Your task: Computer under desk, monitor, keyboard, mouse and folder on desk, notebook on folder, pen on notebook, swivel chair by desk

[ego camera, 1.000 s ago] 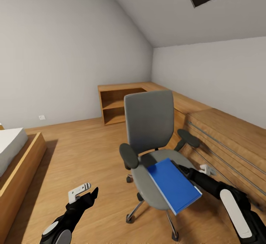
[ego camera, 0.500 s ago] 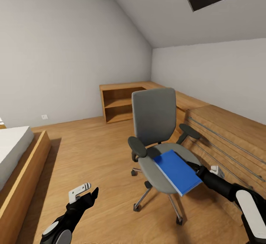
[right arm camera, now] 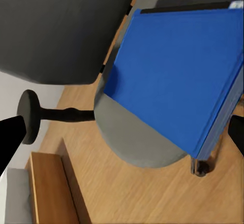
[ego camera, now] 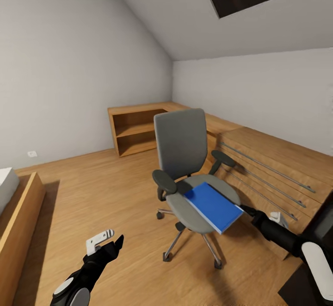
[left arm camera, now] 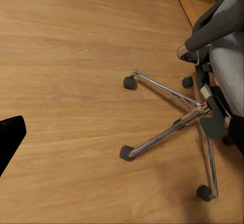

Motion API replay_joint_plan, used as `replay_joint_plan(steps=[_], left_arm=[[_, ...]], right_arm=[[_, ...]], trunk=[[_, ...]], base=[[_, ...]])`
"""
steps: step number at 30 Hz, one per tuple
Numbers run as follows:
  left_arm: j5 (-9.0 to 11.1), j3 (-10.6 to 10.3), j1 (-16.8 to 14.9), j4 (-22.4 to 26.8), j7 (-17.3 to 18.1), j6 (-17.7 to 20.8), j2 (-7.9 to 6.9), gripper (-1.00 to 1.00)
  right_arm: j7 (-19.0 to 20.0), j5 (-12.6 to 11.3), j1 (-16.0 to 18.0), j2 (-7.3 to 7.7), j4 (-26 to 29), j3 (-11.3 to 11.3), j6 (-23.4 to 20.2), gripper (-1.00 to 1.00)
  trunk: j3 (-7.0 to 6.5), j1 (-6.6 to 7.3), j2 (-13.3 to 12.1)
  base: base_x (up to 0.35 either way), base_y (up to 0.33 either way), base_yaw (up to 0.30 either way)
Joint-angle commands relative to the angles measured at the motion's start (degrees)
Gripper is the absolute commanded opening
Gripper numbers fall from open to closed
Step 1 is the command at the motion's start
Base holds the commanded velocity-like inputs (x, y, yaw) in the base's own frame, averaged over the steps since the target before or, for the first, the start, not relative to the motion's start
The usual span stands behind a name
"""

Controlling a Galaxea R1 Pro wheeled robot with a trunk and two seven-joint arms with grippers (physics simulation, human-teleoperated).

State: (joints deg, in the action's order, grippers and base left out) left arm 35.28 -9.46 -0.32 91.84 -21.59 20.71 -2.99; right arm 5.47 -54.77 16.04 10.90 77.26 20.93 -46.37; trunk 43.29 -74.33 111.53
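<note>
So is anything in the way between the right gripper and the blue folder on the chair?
Nothing visible. The right gripper sits just off the folder, at the edge that overhangs the chair seat, with open space between them. The armrests lie further along the seat.

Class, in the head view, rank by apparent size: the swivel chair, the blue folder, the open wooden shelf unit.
1. swivel chair
2. wooden shelf unit
3. blue folder. The shelf unit stands much farther away, so it is likely bigger in reality.
</note>
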Motion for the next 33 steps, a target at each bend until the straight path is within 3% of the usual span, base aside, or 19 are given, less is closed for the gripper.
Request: replay_joint_plan(steps=[1, 10, 11, 20, 33], left_arm=[[0.6, -0.1, 0.0, 0.1, -0.5, 0.1, -0.05, 1.00], [0.7, 0.0, 0.0, 0.4, -0.6, 0.0, 0.08, 1.00], [0.8, 0.0, 0.0, 0.4, -0.6, -0.1, 0.08, 1.00], [0.8, 0.0, 0.0, 0.6, -0.6, -0.1, 0.09, 1.00], [0.8, -0.1, 0.0, 0.6, -0.6, -0.1, 0.09, 1.00]], right_arm=[[0.4, 0.4, 0.1, -0.03, 0.0, 0.2, -0.4, 1.00], [0.5, -0.5, 0.1, 0.04, -2.5, 1.7, -0.5, 1.00], [0.8, -1.7, 0.1, -0.06, -5.7, 2.3, -0.2, 1.00], [1.3, -2.5, 0.1, -0.12, -12.9, 2.3, 0.1, 1.00], [1.9, -7.4, 0.4, 0.14, -20.0, 2.3, -0.3, 1.00]], trunk=[[0.05, 0.01, 0.0], [1.49, -1.75, 3.2], [1.67, -1.97, 3.6], [3.28, -3.95, 7.2], [5.62, -6.80, 12.5]], base=[[-0.002, 0.030, -0.097], [-0.001, 0.008, -0.026], [0.000, 0.000, 0.000], [0.000, 0.000, 0.000], [0.000, 0.000, 0.000]])
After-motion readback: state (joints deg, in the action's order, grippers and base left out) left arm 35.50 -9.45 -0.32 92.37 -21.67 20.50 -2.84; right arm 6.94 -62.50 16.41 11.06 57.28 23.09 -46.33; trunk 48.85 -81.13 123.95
